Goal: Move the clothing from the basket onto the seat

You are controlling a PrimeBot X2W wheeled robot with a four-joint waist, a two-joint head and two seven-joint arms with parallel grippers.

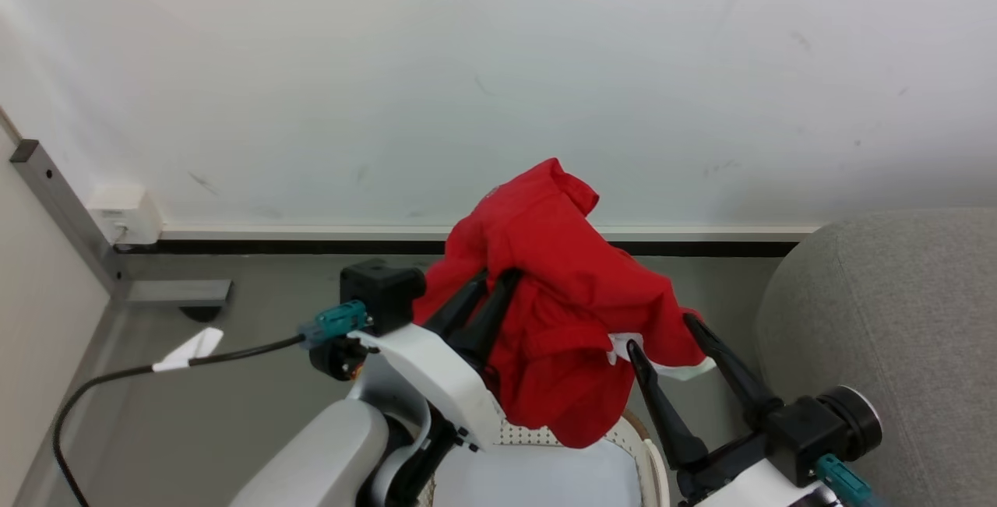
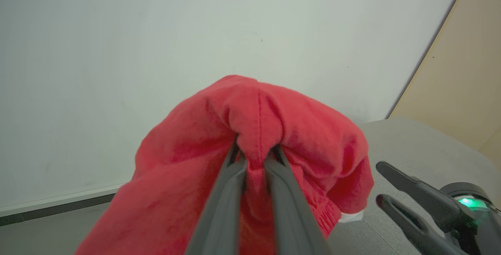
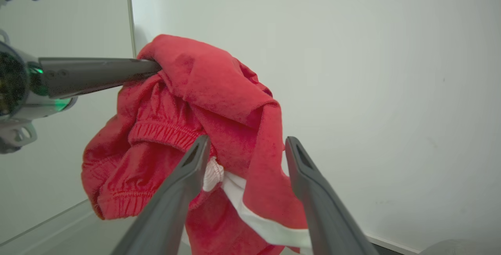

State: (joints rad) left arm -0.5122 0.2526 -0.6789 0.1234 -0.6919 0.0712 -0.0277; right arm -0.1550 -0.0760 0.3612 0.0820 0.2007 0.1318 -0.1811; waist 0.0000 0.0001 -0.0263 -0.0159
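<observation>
Bottom centre, a cream-white perforated plastic basket (image 1: 545, 435) lies under the bright red soft shirt (image 1: 561, 289), held mid-frame in the clamped left gripper (image 1: 498, 277). The right gripper (image 1: 662, 333) gapes beside the shirt's white trim; the light-grey fabric seat (image 1: 896, 336) lies at the right edge.

A grey floor (image 1: 257, 312) spans the middle band of the head view and meets a dark skirting strip (image 1: 311, 247) at its upper edge. At centre left a flat grey metal bar (image 1: 179, 291) lies on it. At the bottom centre stands the cream perforated basket (image 1: 537, 435) with its pale blue liner (image 1: 545, 480), and the light-grey seat (image 1: 896, 320) occupies the right side, near the basket with a strip of floor between them.
</observation>
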